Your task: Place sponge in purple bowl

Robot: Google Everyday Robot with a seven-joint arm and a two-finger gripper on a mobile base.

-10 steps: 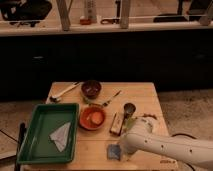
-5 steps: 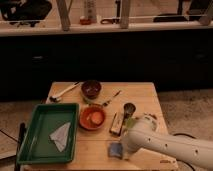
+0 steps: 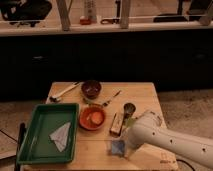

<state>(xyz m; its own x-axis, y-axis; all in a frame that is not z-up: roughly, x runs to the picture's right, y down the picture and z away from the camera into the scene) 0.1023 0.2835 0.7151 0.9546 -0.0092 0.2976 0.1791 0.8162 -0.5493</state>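
Observation:
The sponge (image 3: 117, 147) is a small flat blue-grey pad lifted a little above the wooden table (image 3: 145, 97) near its front edge. My gripper (image 3: 128, 146) is at the end of the white arm, right beside the sponge's right side and low over the table. The arm covers the gripper's end. The purple bowl (image 3: 91, 88) is a small dark maroon bowl standing at the back of the table, far from the gripper.
A bright orange bowl (image 3: 92, 118) stands in the middle. A tan-and-black block (image 3: 117, 124) lies just behind the sponge. A green tray (image 3: 35, 131) with a white folded cloth (image 3: 61, 135) is at the left. A small dark cup (image 3: 129, 109) and utensils (image 3: 111, 99) lie behind.
The white arm has risen a little. The sponge has risen with it; the bowls have not moved.

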